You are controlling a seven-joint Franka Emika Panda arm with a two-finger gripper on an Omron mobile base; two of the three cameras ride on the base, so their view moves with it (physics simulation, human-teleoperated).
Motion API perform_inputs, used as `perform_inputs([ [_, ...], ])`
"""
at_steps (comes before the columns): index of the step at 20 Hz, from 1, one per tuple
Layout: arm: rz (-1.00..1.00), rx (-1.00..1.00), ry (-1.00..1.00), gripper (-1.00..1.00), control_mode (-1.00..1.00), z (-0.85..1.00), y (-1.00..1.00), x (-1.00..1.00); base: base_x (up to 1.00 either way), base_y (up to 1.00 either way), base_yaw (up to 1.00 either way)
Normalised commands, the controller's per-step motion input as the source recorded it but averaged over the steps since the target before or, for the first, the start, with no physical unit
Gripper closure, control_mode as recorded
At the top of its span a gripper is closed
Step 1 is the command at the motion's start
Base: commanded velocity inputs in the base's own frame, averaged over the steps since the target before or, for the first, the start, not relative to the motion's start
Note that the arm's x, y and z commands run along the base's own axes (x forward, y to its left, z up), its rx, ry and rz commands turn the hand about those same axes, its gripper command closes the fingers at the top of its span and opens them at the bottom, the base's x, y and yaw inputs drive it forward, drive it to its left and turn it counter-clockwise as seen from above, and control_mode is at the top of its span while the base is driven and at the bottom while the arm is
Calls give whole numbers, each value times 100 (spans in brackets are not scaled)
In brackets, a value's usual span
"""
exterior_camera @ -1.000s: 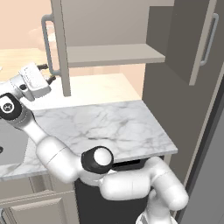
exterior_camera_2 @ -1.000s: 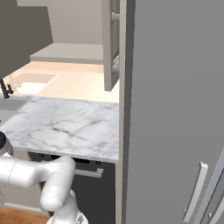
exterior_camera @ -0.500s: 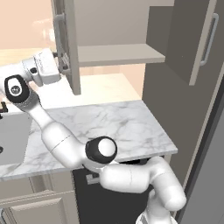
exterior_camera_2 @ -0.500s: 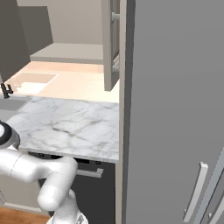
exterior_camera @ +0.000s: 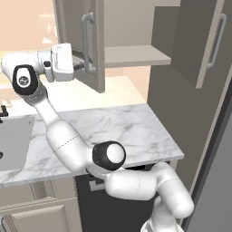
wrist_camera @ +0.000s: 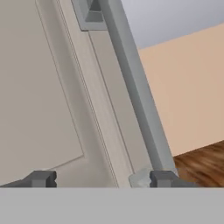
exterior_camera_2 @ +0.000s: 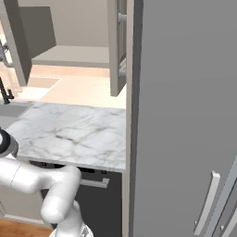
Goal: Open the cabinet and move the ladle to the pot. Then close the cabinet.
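Left base view has the cabinet (exterior_camera: pixel 131 54) hung on the wall above the marble tabletop (exterior_camera: pixel 113 131), with both doors swung out. Its left door (exterior_camera: pixel 88 41) stands at a slant, its front face toward the camera, silver bar handle (exterior_camera: pixel 87 43) facing left, and the right door (exterior_camera: pixel 199 41) hangs open far to the right with its own handle. Between them the inner shelf (exterior_camera: pixel 133 55) shows as a pale board.

The arm reaches up from the lower right and bends back to the left, so the gripper (exterior_camera: pixel 80 63) sits right at the left door's handle, level with the shelf. In the hand view the handle (wrist_camera: pixel 135 92) runs as a grey bar slanting across the door panel (wrist_camera: pixel 39 96); one fingertip (wrist_camera: pixel 162 178) lies against the bar's lower end and the other (wrist_camera: pixel 41 178) is well off to the side over the panel. The jaws stand wide apart around the bar (not clamped on it, as far as the frames show).

Right base view gives the same cabinet (exterior_camera_2: pixel 69 55) from the other side, past the tall dark grey unit (exterior_camera_2: pixel 185 115), with the marble tabletop (exterior_camera_2: pixel 69 134) below. A dark tap (exterior_camera_2: pixel 5 95) stands at the far left edge by the sink.
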Motion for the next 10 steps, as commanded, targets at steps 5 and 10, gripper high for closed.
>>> perform_inputs([
  [5,6,0,-3,-100,-100,0,-100,-2,0,0,0],
  [10,23,0,-5,-100,-100,0,-87,1,0,0,0],
])
